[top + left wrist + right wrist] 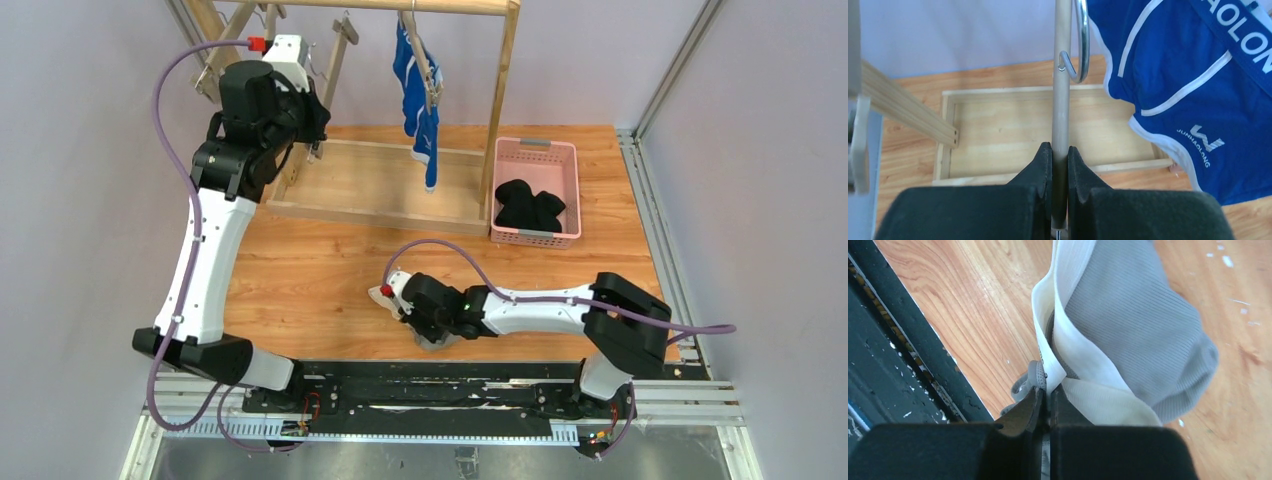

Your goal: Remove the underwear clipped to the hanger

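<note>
Now: blue briefs (420, 100) hang from wooden rack (503, 100), other two pairs off.
Left tool (1059, 155) clamped on a wooden hanger bar w/ hook, just beside blue briefs. Right tool (1049, 396) pinches grey briefs (1138, 315) by white waistband, low over worktop (300, 270). Black briefs (528, 205) lie in pink basket (535, 147).

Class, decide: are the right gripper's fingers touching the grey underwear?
Touching. The right wrist view shows the right gripper with its fingers pinched on the white waistband of the grey underwear, with no gap between them.
</note>
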Available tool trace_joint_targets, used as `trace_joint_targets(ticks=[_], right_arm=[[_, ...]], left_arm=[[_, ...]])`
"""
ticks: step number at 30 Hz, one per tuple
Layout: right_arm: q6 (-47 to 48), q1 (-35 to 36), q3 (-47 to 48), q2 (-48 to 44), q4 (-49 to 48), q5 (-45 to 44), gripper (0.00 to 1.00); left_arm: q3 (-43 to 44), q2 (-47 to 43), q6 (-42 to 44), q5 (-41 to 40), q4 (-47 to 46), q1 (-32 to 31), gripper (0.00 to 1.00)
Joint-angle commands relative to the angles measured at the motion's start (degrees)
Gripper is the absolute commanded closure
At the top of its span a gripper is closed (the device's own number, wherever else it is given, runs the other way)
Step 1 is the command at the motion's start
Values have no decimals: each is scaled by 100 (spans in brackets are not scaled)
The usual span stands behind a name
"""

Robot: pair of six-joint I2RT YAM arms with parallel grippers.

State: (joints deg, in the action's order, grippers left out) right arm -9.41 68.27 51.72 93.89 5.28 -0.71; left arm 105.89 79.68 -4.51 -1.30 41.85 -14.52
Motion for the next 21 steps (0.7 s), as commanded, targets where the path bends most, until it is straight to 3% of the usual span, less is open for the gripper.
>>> trace_joint_targets(ticks=[1, 10, 16, 21], right_arm=[[-9, 62, 22, -700, 509, -767, 99], [438, -446, 211, -2751, 1106, -2408, 100], [813, -1767, 171, -3989, 840, -2972, 99], [1101, -2716, 252, -4303, 365, -3120, 99]], left_arm=[[589, 313, -19, 703, 18, 178, 100], [1053, 570, -106, 1407, 88, 706, 100], [972, 444, -170, 1539, -253, 819, 100], [1197, 517, -215, 1594, -334, 854, 100]])
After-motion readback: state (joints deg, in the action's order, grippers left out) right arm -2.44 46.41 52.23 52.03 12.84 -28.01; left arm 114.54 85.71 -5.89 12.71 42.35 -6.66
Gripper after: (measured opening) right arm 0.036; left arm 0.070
